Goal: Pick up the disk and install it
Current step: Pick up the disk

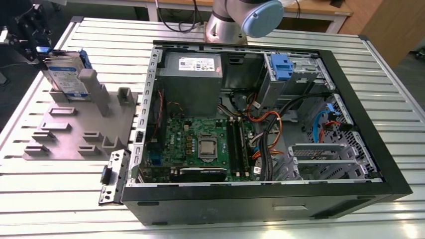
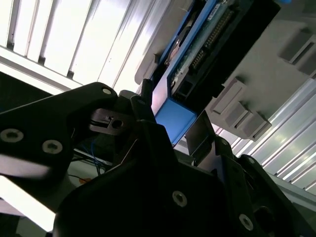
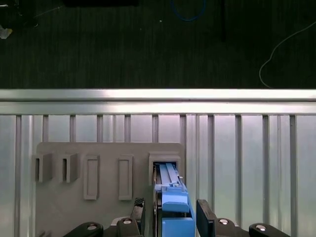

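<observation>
Disk (image 1: 68, 74) on edge in a raised slot of the grey fixture plate (image 1: 66, 142), at the exterior view's left, well apart from the open computer case (image 1: 265, 194). Looks stiff and fairly heavy for its bulk, metal-bodied with a blue plastic bracket round it. Probably delicate inside, so best spared knocks and twisting. Smooth flat faces, likely slippery, yet broad enough for a firm squeeze. Best taken across those two faces near the top edge, not by the thin bracket alone. Gripper (image 3: 171, 216) poised right there, jaws parted and straddling the blue top end, with a sliver of gap on one side in the first wrist view. No lift evident; lower edge seated in the slot. On the plate, a tall grey post (image 1: 96, 97) just beside the disk, plus several low empty blocks. Inside the case, a power supply (image 1: 192, 69), a motherboard (image 1: 199, 142) and orange and black cables (image 1: 265, 122) crowding the space near the blue-latched drive bay (image 1: 282, 67). Judged the likeliest snags: post and cables. Slatted metal table (image 1: 66, 199) beneath all.
</observation>
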Action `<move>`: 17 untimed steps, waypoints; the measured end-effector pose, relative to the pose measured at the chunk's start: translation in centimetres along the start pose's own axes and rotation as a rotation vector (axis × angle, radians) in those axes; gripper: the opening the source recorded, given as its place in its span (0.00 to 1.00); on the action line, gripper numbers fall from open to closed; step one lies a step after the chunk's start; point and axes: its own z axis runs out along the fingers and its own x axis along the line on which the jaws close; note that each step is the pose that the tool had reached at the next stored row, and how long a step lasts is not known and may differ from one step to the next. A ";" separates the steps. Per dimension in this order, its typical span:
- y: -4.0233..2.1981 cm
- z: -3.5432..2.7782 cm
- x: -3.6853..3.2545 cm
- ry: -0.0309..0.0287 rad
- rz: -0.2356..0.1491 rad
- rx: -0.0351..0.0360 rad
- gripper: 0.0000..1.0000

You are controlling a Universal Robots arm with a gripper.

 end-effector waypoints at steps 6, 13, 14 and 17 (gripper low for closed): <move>0.00 0.24 0.09 0.0000 0.000 0.0008 0.53; 0.00 0.25 0.09 0.0001 0.000 0.0008 0.53; 0.00 0.25 0.09 0.0000 0.000 0.0008 0.53; 0.00 0.25 0.09 0.0001 0.000 0.0007 0.52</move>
